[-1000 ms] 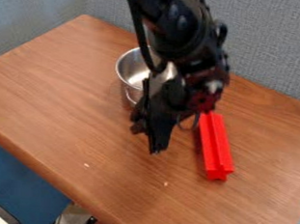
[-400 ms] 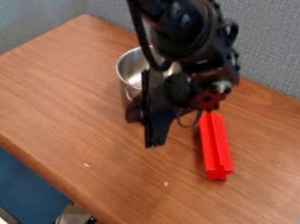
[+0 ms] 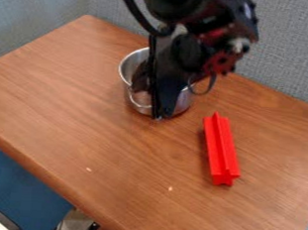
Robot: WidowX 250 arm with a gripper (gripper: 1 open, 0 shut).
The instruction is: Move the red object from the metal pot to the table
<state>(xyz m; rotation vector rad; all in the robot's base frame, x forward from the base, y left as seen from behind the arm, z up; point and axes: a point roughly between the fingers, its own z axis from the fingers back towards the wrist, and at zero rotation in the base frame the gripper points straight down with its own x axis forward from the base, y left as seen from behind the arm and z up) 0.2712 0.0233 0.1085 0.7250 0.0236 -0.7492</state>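
Note:
The red object (image 3: pixel 221 149), a long bright red bar, lies flat on the wooden table (image 3: pixel 78 102), right of the metal pot (image 3: pixel 141 78) and apart from it. The pot is a small shiny steel one, and the arm covers part of it. My black gripper (image 3: pixel 162 108) hangs in front of the pot's right side with its fingers apart and nothing between them. It is clear of the red bar, up and to the left of it.
A blue-grey wall rises behind the table. The table's rounded front edge runs diagonally from the left side to the bottom right, and the floor shows below it. Bare wood lies in front of the pot and around the red bar.
The gripper has risen and moved back toward the pot, away from the red bar. The bar has stayed where it lay on the table.

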